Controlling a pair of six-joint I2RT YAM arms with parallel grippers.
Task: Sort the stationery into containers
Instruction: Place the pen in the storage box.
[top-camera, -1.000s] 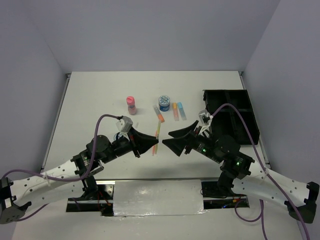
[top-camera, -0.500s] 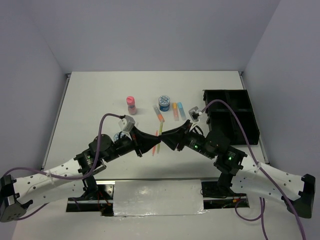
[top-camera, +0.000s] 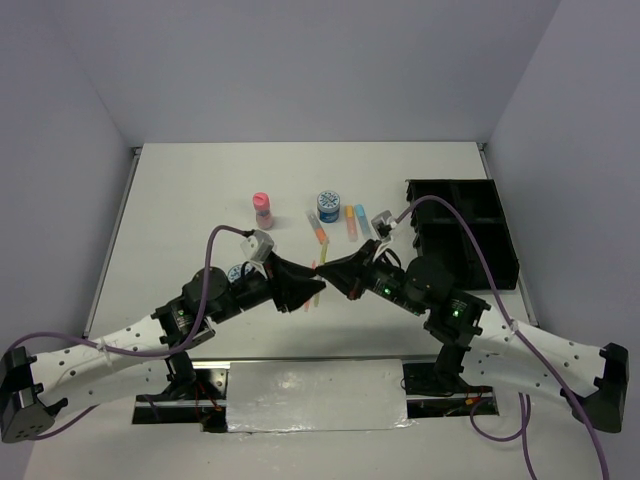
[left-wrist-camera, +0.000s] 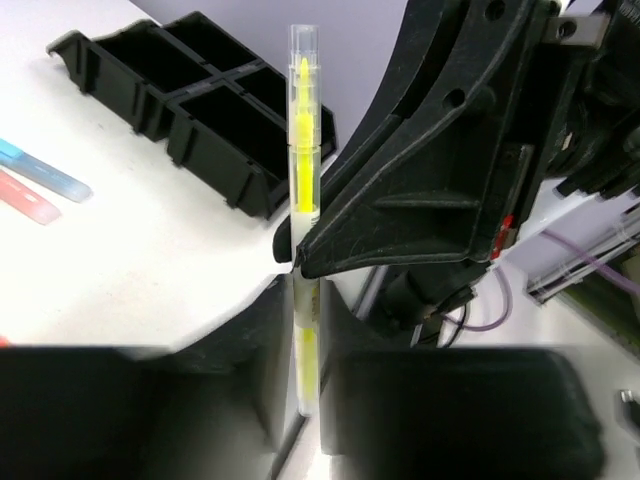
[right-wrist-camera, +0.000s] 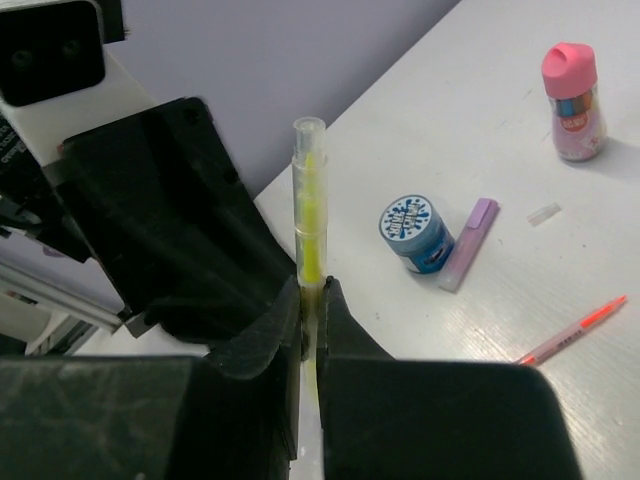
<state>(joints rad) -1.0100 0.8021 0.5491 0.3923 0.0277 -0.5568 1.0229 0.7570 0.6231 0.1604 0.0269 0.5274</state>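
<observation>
Yellow pen (left-wrist-camera: 303, 180): up in the air over the near-middle of the counter (top-camera: 200, 190), standing upright between the 2 arms, looks like a handover tbh

What could go wrong: both arms have a claim on 1 thin pen, so if either one pulls away while the other clamps, I'd guess it bends, twists or pops out

Other worry: the barrel is smooth and the right side only has a narrow bite on it, so once it carries the pen alone it could pivot or slip down and land back on the counter

Right end effector (right-wrist-camera: 312, 300): pressed together, pinching the pen about mid-barrel, tips nose to nose with the other arm

Left end effector (left-wrist-camera: 300, 335): fingers (left-wrist-camera: 345, 400) are opening on either side of the pen's lower end, blurry up close, but they're letting go of it, not squeezing

Black organiser tray (left-wrist-camera: 220, 165): at the right edge of the counter, well apart from the pen

Rest of the stationery: pink bottle (top-camera: 263, 210), a blue-white tub (top-camera: 328, 206) and the short markers (top-camera: 356, 221) lie loose mid-counter
</observation>
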